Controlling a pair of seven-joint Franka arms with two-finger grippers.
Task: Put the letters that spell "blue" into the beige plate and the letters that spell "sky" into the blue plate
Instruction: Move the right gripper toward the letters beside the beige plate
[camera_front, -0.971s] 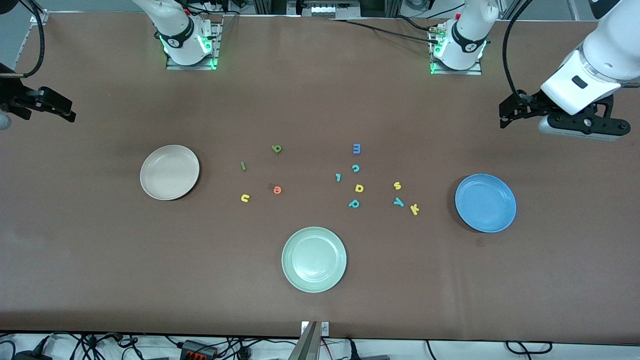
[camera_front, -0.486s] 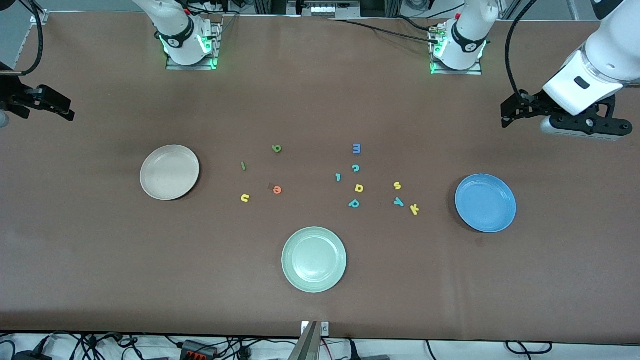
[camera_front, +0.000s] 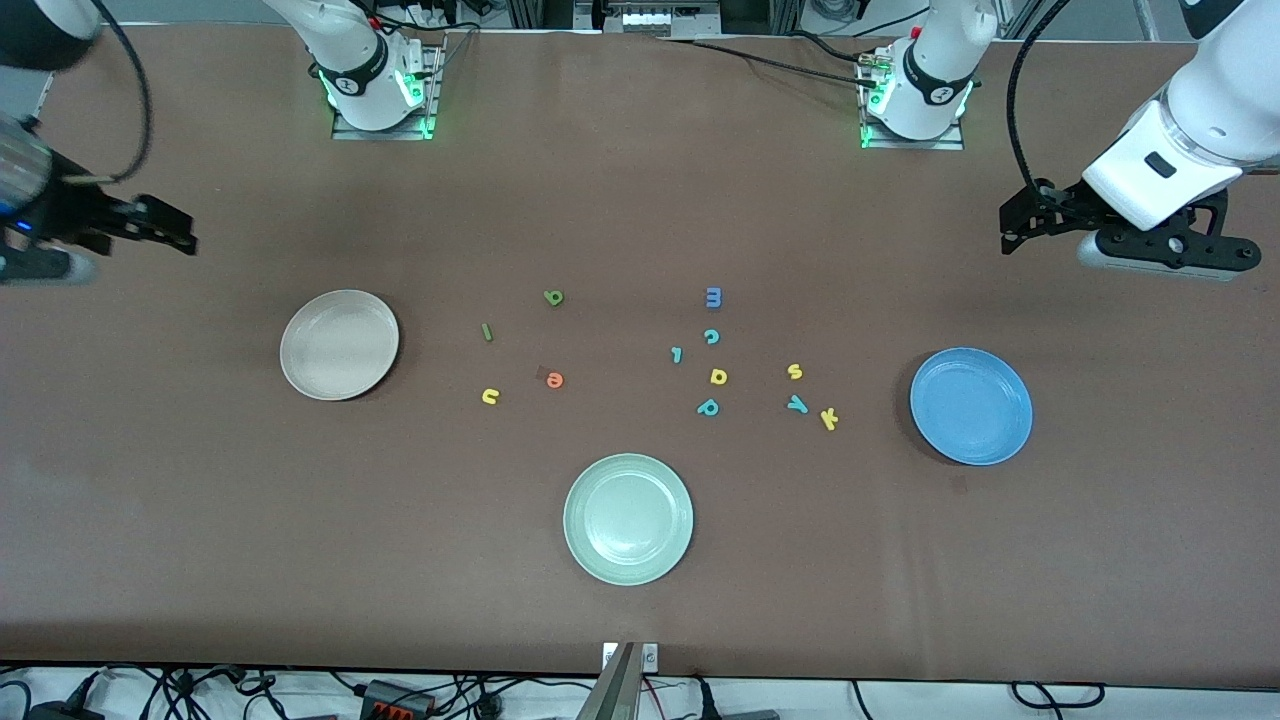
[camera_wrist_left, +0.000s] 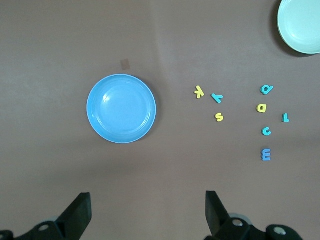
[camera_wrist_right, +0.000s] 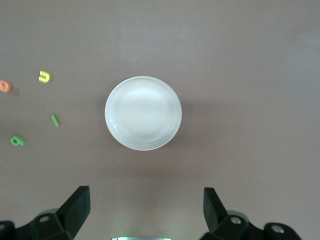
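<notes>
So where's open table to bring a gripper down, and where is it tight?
Bare table lies between the beige plate and the green l, and between the yellow k and the blue plate. It is crowded around the yellow d-like letter, where the teal letters sit close together.

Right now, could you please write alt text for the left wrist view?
A blue plate sits empty on the brown table, with small yellow, teal and blue letters scattered beside it. The open left gripper hangs above, and the edge of a pale green plate shows in one corner.
</notes>
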